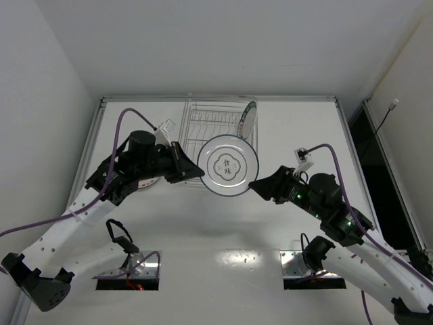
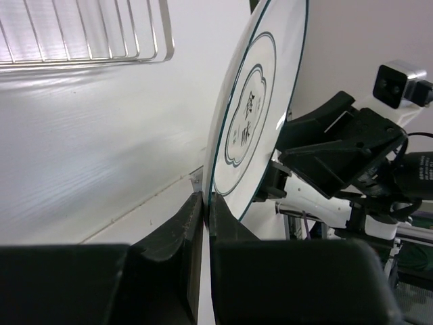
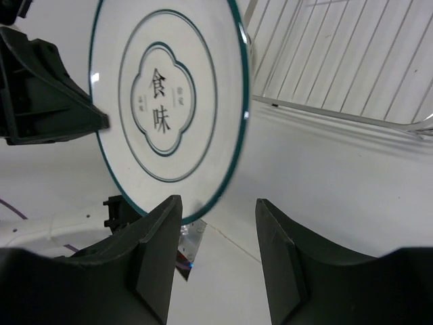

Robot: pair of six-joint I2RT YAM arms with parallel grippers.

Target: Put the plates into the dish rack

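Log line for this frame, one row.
left hand: shut on flower plate | right hand: open, by its rim | rack: second plate upright inside

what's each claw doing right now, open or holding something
Left claw: closed on the rim of the flower-outline plate.
Right claw: open, holding nothing, its fingers close by that plate's rim.

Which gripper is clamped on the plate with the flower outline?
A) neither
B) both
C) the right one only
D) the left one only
D: the left gripper is shut on the rim of the plate, while the right gripper is open, its fingers apart near the opposite edge.
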